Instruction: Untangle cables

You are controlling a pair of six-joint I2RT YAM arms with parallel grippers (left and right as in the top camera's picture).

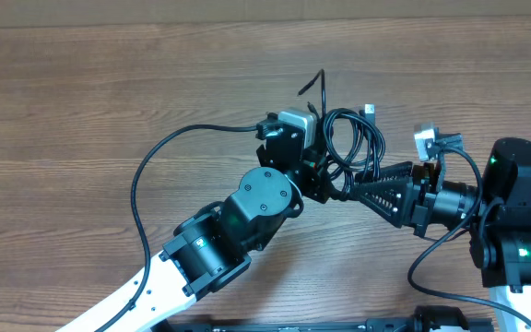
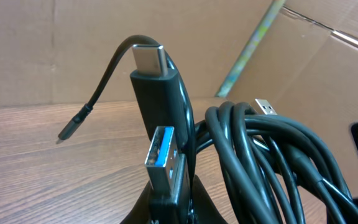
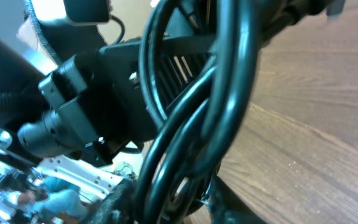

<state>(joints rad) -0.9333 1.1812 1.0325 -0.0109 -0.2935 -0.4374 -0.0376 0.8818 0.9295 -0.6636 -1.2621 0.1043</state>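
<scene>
Loops of black cables [image 1: 353, 138] sit right of centre over the surface [image 1: 81, 111], between both arms. Only the left wrist view shows plug detail: a blue-tongued flat plug [image 2: 166, 155] and a slim silver-tipped plug [image 2: 149, 59] stand upright. The left gripper [image 1: 319, 177] clamps them, jaws narrow. The right gripper [image 1: 353, 189] meets the loops; its jaws are partly open.

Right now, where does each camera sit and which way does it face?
Overhead: above the table, looking down; both arms, left gripper and right gripper at the cables.
Left wrist: on the left arm, facing cardboard; plugs rise from its gripper below.
Right wrist: on the right arm, facing the left arm through cable loops; own gripper blurred below.
Shared: all show the cables.
</scene>
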